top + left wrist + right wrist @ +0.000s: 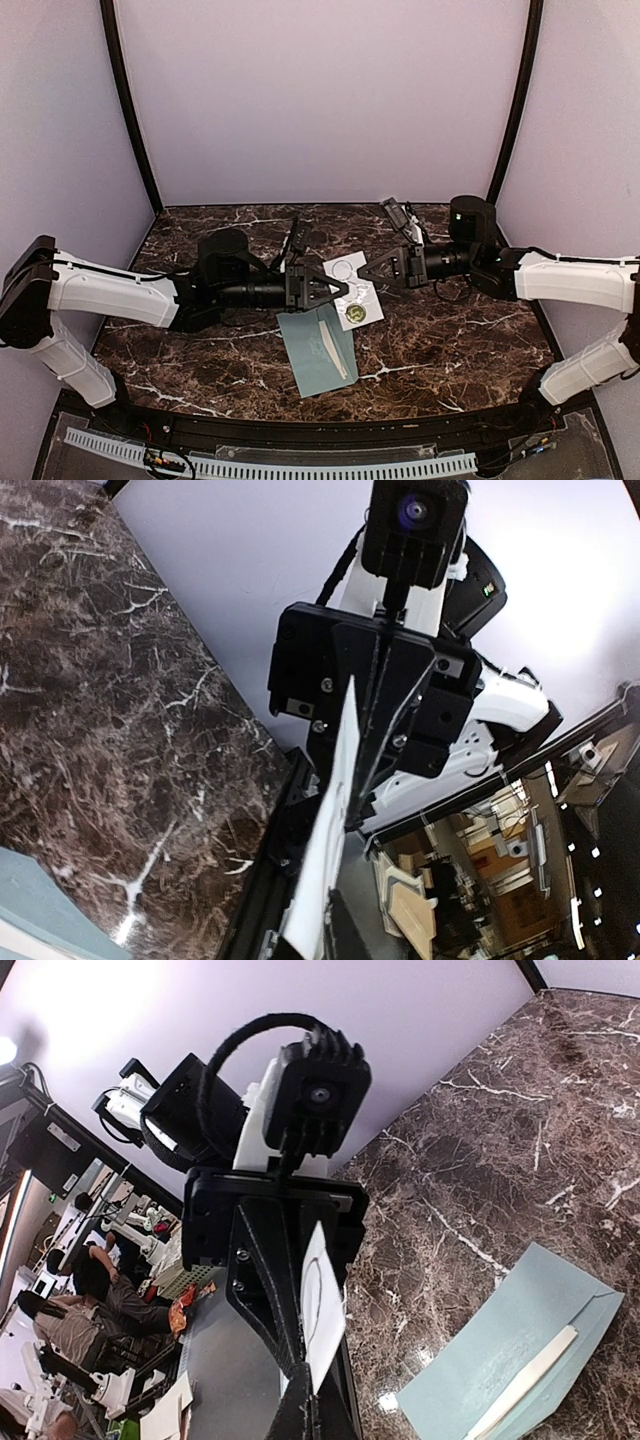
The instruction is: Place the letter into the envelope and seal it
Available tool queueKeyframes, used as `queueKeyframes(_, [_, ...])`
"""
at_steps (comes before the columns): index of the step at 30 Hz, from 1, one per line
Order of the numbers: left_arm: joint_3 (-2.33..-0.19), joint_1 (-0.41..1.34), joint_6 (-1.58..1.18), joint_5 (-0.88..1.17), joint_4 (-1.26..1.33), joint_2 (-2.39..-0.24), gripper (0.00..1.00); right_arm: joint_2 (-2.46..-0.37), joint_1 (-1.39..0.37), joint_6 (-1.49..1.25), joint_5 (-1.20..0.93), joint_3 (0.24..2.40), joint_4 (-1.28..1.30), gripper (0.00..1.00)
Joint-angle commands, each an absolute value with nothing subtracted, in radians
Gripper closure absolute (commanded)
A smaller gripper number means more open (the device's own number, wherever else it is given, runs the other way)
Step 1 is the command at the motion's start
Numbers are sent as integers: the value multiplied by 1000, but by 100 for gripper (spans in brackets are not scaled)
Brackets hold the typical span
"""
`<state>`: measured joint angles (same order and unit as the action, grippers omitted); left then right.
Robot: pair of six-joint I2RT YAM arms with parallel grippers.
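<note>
Flat on the marble table (450, 340): the envelope (305, 358), one arm reaching in from each side of it. Of the letter (336, 348) only a narrow cream band shows, lying along the envelope's right side and apparently tucked into its mouth. How deep it sits cannot be told. The flap looks open and is not sealed.

Just behind the envelope, held clear of the table, is a small white sticker strip (343, 268). It has a gold-green round sticker (357, 313) at the end nearest the envelope. The left gripper (340, 290) comes in from the envelope's left, claw narrow and pinched on the strip's edge. The right gripper (366, 270) comes from the opposite side, claw fully closed on the same strip. Each wrist view shows the strip nearly edge-on between the facing arm's black fingers.

Judgement: insertion looks done or nearly so, and the step in hand is the seal. The two-sided hold probably keeps the flimsy backing taut, so one claw can anchor it while the other peels a sticker. Holding it beside the envelope rather than on it likely keeps anything from sticking early. Risks: the strip tears or curls, or the sticker lands off the flap.
</note>
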<state>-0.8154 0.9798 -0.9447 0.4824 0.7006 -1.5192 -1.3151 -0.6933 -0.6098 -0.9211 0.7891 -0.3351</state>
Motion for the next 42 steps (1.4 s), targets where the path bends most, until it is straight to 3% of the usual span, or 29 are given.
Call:
queueKeyframes(1, [-797,976,-947,496,745,-1510,100,-1310,-703,-561,-850,831,-251,90])
queueKeyframes(5, [-784,969,-965,425,682,-1484,100,-1281,-701,-488,-698,859,-71,45])
queueKeyframes(9, [-768,952,-1005,367,613,-1468,100,-1232,-705,-442,-535,857,60,30])
queueKeyframes(11, [-771,950,-1010,356,588,-1469,100,-1210,-708,-430,-508,845,89,31])
queueKeyframes(15, [-785,948,-1018,352,564,-1476,100,-1180,-739,-434,-536,813,69,45])
queueKeyframes(22, [-787,948,-1028,376,574,-1480,100,-1225,-809,-428,-567,812,51,54])
queueKeyframes(37, [-788,948,-1044,410,600,-1490,100,-1341,-865,-399,-578,865,35,62])
queueKeyframes(42, [-791,949,-1047,417,607,-1494,100,-1365,-873,-399,-604,872,19,70])
